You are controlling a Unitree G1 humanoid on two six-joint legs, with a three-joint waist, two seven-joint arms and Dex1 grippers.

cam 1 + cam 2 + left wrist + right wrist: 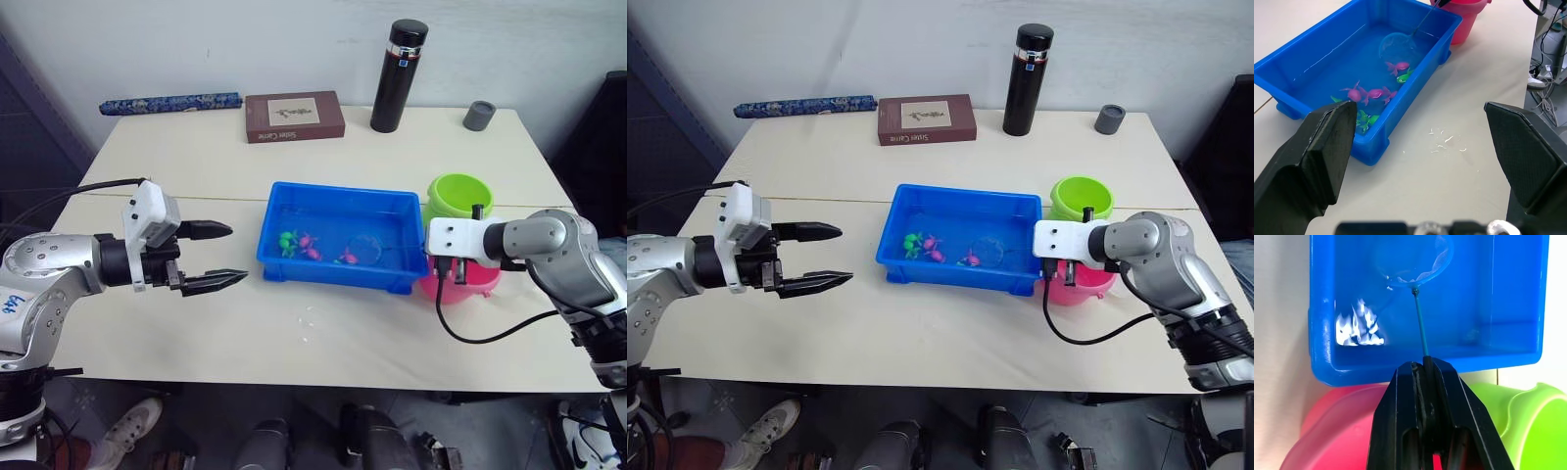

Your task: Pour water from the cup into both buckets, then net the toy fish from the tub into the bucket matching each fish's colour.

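The right gripper [1426, 369] is pinching the net [1413, 262] by its thin handle, and a shallow scoop could be letting a fish slip off the rim; the hoop is dipping into the blue tub [294, 264], which is holding water and pink and green toy fish [299, 244]; the pink bucket [480, 284] and lime bucket [458, 195] are standing at the tub's three o'clock; the left gripper [217, 257] is hanging open and empty at nine o'clock.

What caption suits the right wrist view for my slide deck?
Right gripper shut on the net handle, dipping it into the blue tub.
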